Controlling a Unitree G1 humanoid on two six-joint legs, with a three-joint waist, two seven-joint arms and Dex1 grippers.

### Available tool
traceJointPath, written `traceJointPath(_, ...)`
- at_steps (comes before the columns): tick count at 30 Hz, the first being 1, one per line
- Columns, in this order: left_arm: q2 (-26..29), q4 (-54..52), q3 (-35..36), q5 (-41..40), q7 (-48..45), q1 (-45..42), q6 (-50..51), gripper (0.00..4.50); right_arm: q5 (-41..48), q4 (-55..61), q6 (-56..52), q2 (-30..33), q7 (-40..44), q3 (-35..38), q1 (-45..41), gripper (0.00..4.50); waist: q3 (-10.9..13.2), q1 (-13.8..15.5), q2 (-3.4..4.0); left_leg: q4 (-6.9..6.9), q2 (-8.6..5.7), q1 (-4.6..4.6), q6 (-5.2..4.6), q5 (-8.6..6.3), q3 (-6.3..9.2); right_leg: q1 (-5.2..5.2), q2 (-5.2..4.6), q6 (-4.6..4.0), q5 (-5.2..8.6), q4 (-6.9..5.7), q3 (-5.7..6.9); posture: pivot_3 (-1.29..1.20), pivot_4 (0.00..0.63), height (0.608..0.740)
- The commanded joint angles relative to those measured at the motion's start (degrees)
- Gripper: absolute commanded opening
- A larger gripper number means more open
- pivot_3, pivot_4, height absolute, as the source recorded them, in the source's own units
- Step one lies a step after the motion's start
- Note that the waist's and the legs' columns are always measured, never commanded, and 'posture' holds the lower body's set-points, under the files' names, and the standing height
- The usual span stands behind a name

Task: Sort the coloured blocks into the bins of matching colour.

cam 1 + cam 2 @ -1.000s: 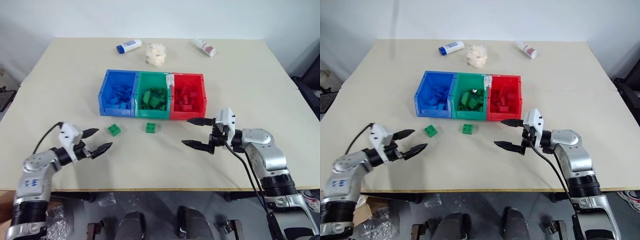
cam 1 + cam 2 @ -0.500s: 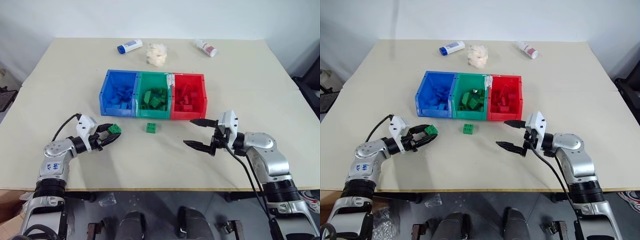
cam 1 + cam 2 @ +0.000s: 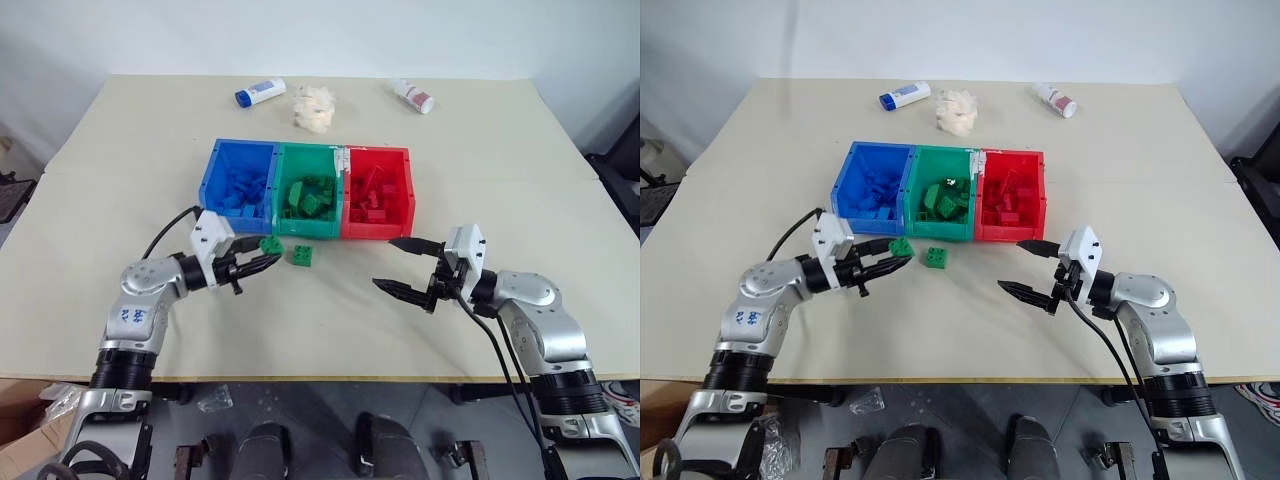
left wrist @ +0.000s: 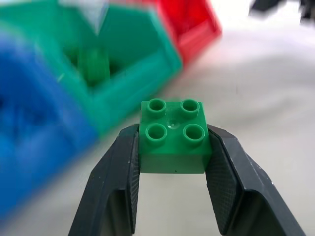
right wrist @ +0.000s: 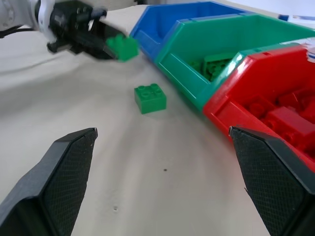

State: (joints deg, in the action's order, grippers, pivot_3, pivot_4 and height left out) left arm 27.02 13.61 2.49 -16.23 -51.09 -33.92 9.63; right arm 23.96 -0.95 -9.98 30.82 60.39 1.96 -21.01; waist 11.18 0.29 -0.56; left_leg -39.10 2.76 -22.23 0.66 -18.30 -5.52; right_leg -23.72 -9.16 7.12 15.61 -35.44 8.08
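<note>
My left gripper (image 3: 268,254) is shut on a green block (image 4: 172,137), held just above the table in front of the seam between the blue bin (image 3: 212,186) and the green bin (image 3: 283,169). The held green block (image 3: 270,244) shows at the fingertips. A second green block (image 3: 303,255) lies on the table before the green bin, also seen as the loose green block (image 5: 150,98). The red bin (image 3: 405,190) stands at the right of the row, and all three bins hold several blocks. My right gripper (image 3: 402,268) hangs open in front of the red bin, empty.
At the table's far side lie a white bottle with a blue cap (image 3: 258,93), a white fluffy wad (image 3: 312,107) and a white bottle with a reddish label (image 3: 412,96). Bare tabletop spreads on both sides of the bins.
My left gripper closed on the green block that lay at the left, lifted it and carried it right toward the bins. The right gripper stayed nearly still and open.
</note>
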Motion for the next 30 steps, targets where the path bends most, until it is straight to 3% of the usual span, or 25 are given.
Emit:
traceJointPath(1,-4.19,6.76,0.71,1.45,5.66,-8.92,-3.85,1.47,1.27,3.51,0.92,0.00,-1.60,2.28,0.99,4.50,0.00,0.26,0.00,-0.01,-0.02,0.00,0.00,0.00,0.00,0.01,0.00,0.01,-0.01,0.00,0.00,0.00,0.150,0.740)
traceJointPath(3,-6.45,12.51,0.85,1.89,6.66,-13.17,-6.74,1.47,1.22,4.42,0.89,-0.21,-2.38,2.49,1.73,4.50,-0.01,0.37,-0.01,-0.01,-0.02,0.01,-0.01,0.00,-0.01,0.03,0.00,0.04,-0.02,0.05,0.00,0.00,0.150,0.740)
traceJointPath(8,-8.84,24.81,0.39,3.66,6.86,-19.22,-12.83,2.93,1.49,7.13,0.56,-0.20,-4.18,2.94,3.93,4.50,-0.01,-0.36,-0.01,0.06,-0.03,0.00,-0.02,-0.01,-0.05,0.03,0.04,0.06,-0.03,0.18,0.00,0.00,0.150,0.740)
traceJointPath(13,-7.18,24.17,0.69,2.77,3.58,-17.65,-12.60,4.44,1.79,8.38,0.39,0.61,-5.02,3.97,5.36,4.50,0.01,-0.36,-0.03,0.06,-0.02,-0.01,-0.02,-0.01,-0.04,0.02,0.05,0.08,-0.04,0.19,-0.01,0.00,0.150,0.740)
traceJointPath(22,5.05,2.71,3.53,-2.55,-5.03,-1.01,-3.01,4.47,1.77,5.85,0.38,1.10,-2.29,2.87,3.21,4.50,0.01,-0.49,-0.03,0.04,0.00,0.02,-0.02,-0.01,-0.04,0.01,0.07,0.08,-0.04,0.14,-0.11,0.00,0.150,0.740)
traceJointPath(30,13.96,-17.45,15.05,-9.68,-6.18,24.34,3.73,4.47,1.48,2.56,0.33,1.37,1.41,1.13,-0.06,4.50,0.02,-0.45,-0.01,0.06,0.06,0.04,-0.06,-0.09,-0.07,-0.01,0.09,0.08,-0.04,0.17,-0.20,0.00,0.150,0.740)
